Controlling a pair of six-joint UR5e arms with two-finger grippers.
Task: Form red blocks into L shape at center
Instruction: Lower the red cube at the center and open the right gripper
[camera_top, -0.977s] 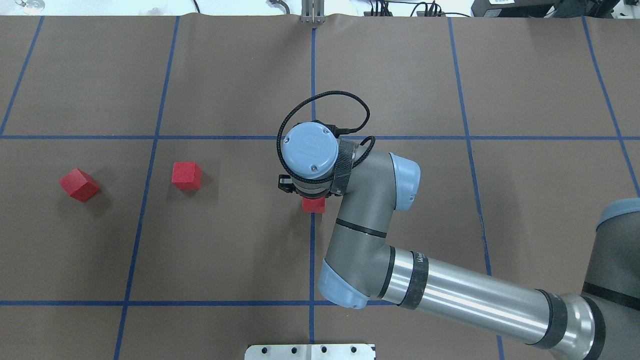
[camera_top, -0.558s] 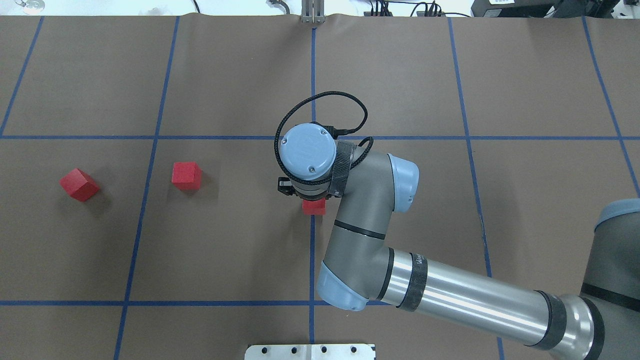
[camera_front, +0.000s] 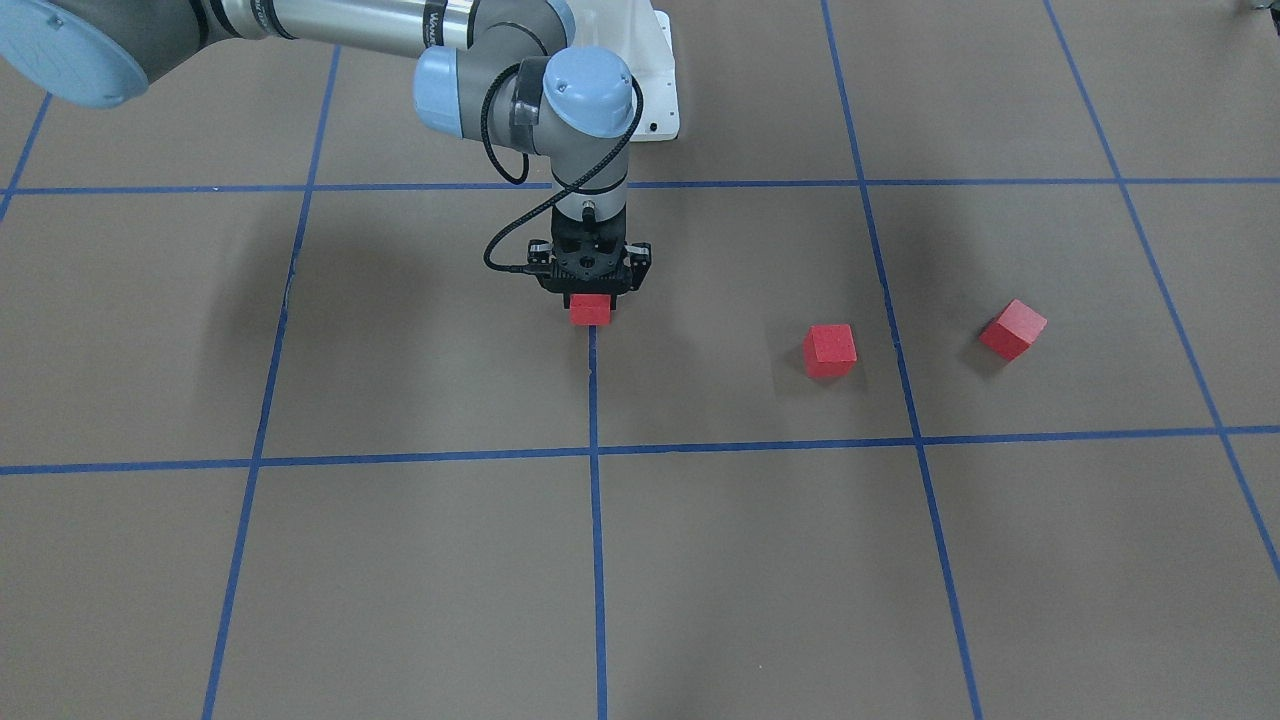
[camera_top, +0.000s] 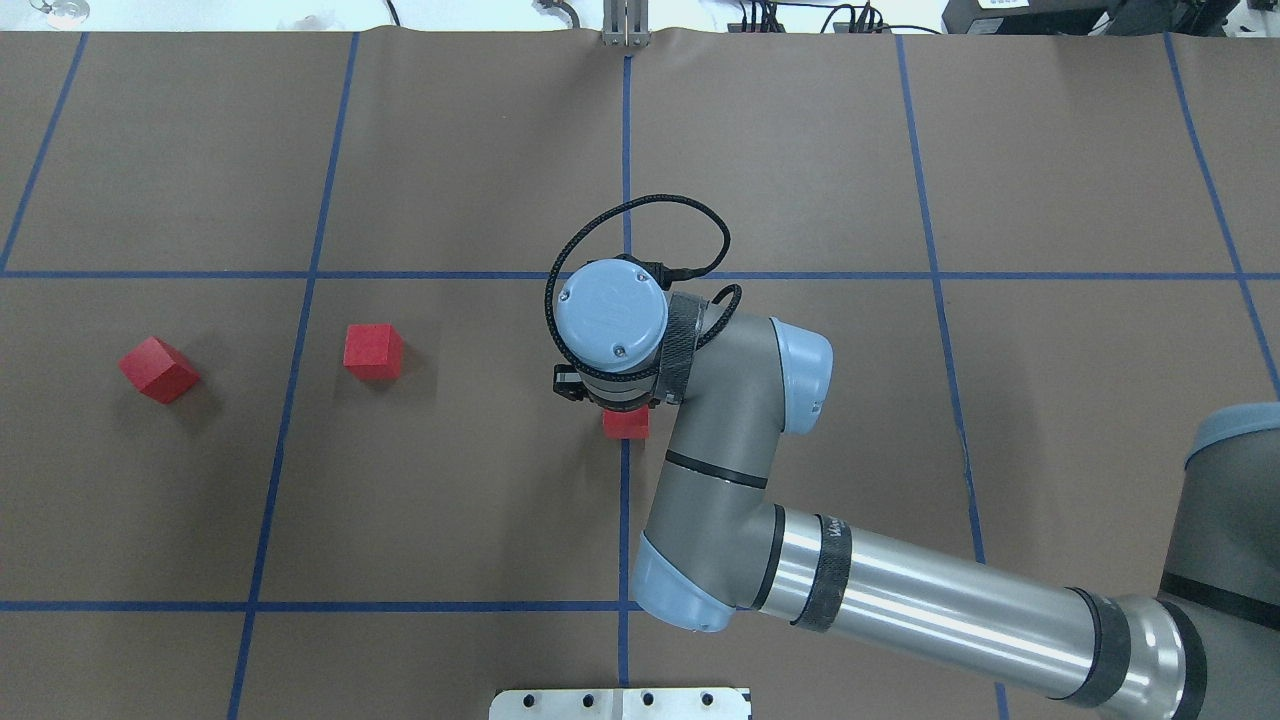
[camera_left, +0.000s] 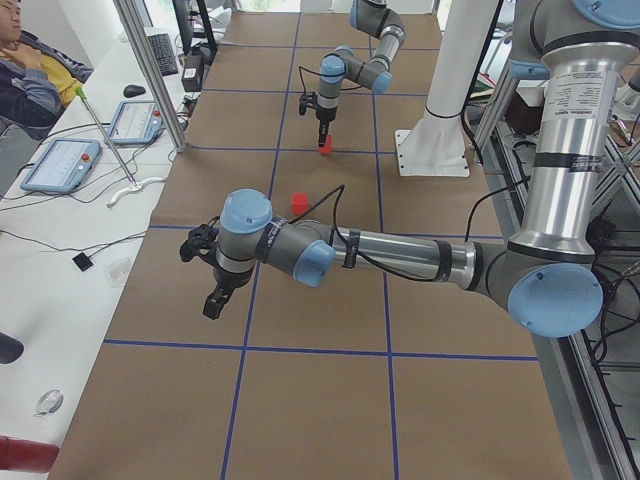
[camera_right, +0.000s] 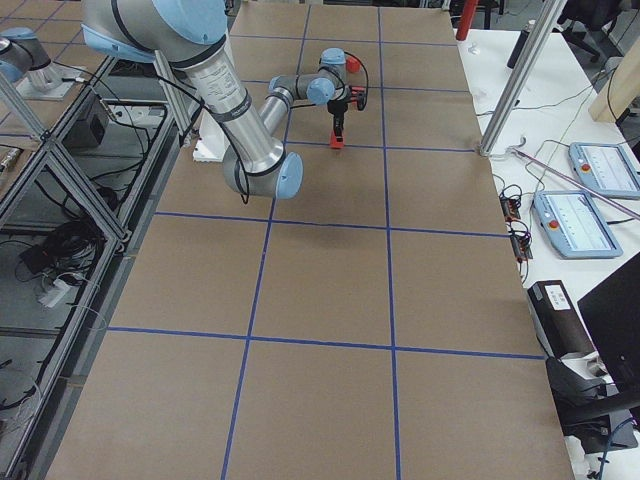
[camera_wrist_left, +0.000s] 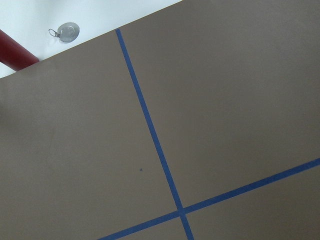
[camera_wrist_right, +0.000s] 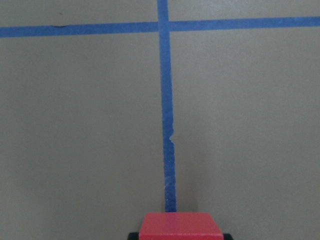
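My right gripper (camera_front: 591, 297) points straight down over the center (camera_top: 625, 500), on the middle blue tape line, and is shut on a red block (camera_top: 626, 424). That block also fills the bottom edge of the right wrist view (camera_wrist_right: 180, 226), between dark fingers. Two more red blocks lie on the brown surface on my left side, one nearer the middle (camera_top: 372, 351) and one farther out and turned at an angle (camera_top: 158, 369). My left gripper (camera_left: 212, 302) shows only in the exterior left view, high over bare surface, and I cannot tell whether it is open or shut.
The right arm's elbow (camera_top: 690, 590) hangs over the middle line nearer the robot's side. A metal plate (camera_top: 620, 703) sits at the robot's table edge. A person (camera_left: 30, 70) sits at a side table with tablets beyond the surface's far edge.
The right gripper and its red block have shifted a little along the middle line toward the robot's side. The two loose blocks have not moved.
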